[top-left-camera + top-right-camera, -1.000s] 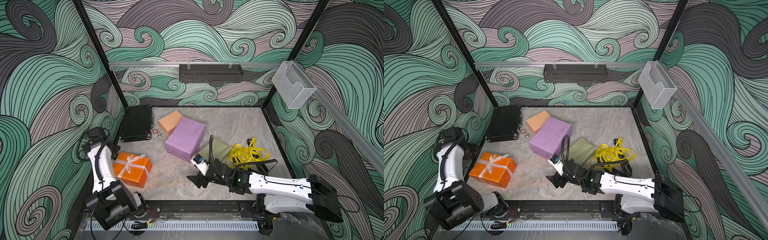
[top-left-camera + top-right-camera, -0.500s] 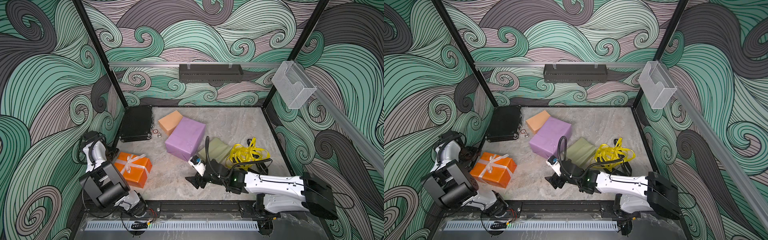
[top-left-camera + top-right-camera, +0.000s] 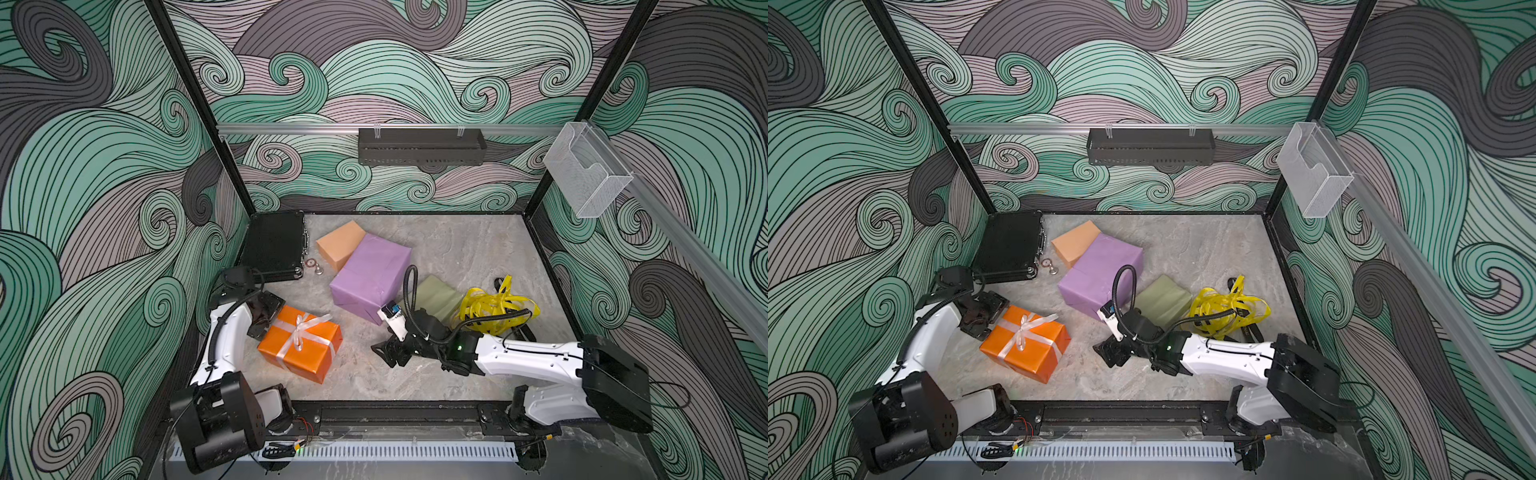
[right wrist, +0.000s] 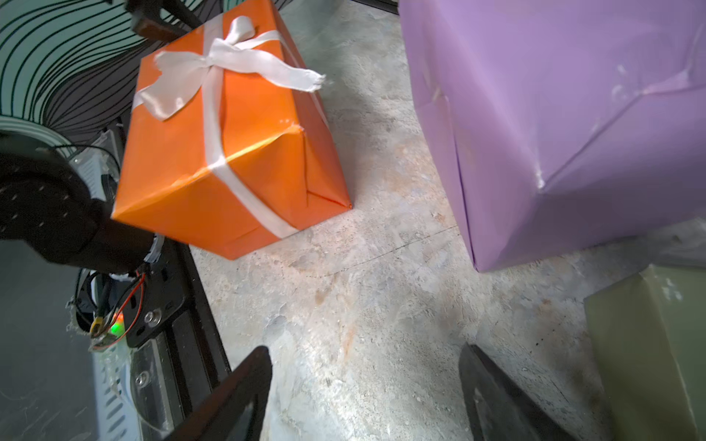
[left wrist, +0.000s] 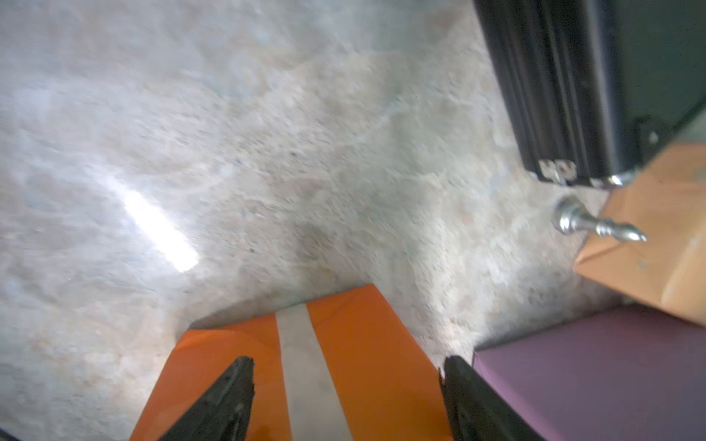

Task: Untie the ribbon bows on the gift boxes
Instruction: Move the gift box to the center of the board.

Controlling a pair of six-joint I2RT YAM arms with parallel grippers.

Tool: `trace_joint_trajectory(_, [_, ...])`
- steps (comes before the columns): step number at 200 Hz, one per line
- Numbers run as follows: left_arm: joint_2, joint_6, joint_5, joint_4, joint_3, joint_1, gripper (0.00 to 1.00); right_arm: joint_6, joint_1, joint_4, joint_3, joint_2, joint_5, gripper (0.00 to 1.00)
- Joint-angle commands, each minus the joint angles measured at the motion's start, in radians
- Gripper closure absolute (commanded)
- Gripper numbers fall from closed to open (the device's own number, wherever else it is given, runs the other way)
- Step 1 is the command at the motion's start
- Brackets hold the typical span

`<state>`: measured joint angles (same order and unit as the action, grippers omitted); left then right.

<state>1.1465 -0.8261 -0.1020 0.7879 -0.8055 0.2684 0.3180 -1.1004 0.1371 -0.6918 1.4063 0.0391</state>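
Plainly, both hands stand released. The left hand [image 5: 347, 362] holds its two dark fingers [image 5: 225, 397] spread wide with nothing clamped between them. They frame one end of the bright orange gift box [image 3: 307, 357], one finger on each side of the white ribbon band [image 5: 305, 362] that runs along the wrapping. In both top views this hand sits at the orange box's corner nearest the left wall; whether it touches the paper I cannot tell. The translucent white bow [image 4: 225, 65] is tied on top of the orange box, its loops and tails lying on the paper.

The right hand [image 4: 365, 349] is likewise spread, low over the bare marble surface [image 3: 457, 249], grasping nothing. It lies to the right of the orange box and in front of the large purple gift box [image 3: 370, 278], apart from both.

The small tan-peach box [image 3: 338, 245] touches the purple box's far side. The olive-green box [image 3: 438, 297] lies flat just beside the purple box, partly behind the right arm's cable. A loose heap of shiny yellow ribbon [image 3: 494, 309] lies just beside the olive-green box, toward the right wall, with a black ribbon [image 3: 1248, 332] at its near edge. A black hard case [image 3: 272, 245] fills the far left corner, and a small metal knob [image 5: 573, 221] lies between it and the tan-peach box.
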Motion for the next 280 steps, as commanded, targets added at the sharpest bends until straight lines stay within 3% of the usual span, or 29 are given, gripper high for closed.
trace_joint_trajectory(1, [-0.052, -0.147, 0.005, -0.046, 0.030, -0.107, 0.22, 0.053, 0.019, -0.032, -0.044, 0.053, 0.046, 0.24])
trace_joint_trajectory(81, [-0.020, -0.374, 0.062, -0.276, 0.102, -0.493, 0.22, 0.126, 0.032, -0.023, -0.077, 0.149, 0.132, 0.29])
trace_joint_trajectory(116, [0.013, -0.429, 0.117, -0.315, 0.056, -0.633, 0.21, 0.133, 0.122, -0.066, -0.074, 0.139, 0.141, 0.32])
trace_joint_trajectory(160, [0.057, -0.485, 0.162, -0.392, 0.029, -0.742, 0.20, 0.100, 0.225, -0.147, -0.123, 0.157, 0.149, 0.31])
trace_joint_trajectory(196, [0.012, -0.469, 0.187, -0.337, 0.011, -0.758, 0.16, 0.112, 0.275, -0.186, -0.100, 0.098, 0.135, 0.31])
trace_joint_trajectory(219, [-0.062, -0.400, 0.231, -0.258, 0.000, -0.755, 0.11, 0.127, 0.291, -0.284, -0.102, 0.021, 0.097, 0.30])
trace_joint_trajectory(235, [-0.127, -0.261, 0.274, -0.214, -0.023, -0.753, 0.08, 0.154, 0.298, -0.372, -0.114, -0.054, 0.041, 0.32])
trace_joint_trajectory(259, [-0.178, -0.039, 0.221, -0.100, -0.128, -0.705, 0.07, 0.242, 0.286, -0.439, -0.166, -0.145, 0.031, 0.42])
trace_joint_trajectory(280, [-0.174, 0.109, 0.171, -0.027, -0.182, -0.697, 0.09, 0.288, 0.224, -0.561, -0.317, -0.083, -0.012, 0.48])
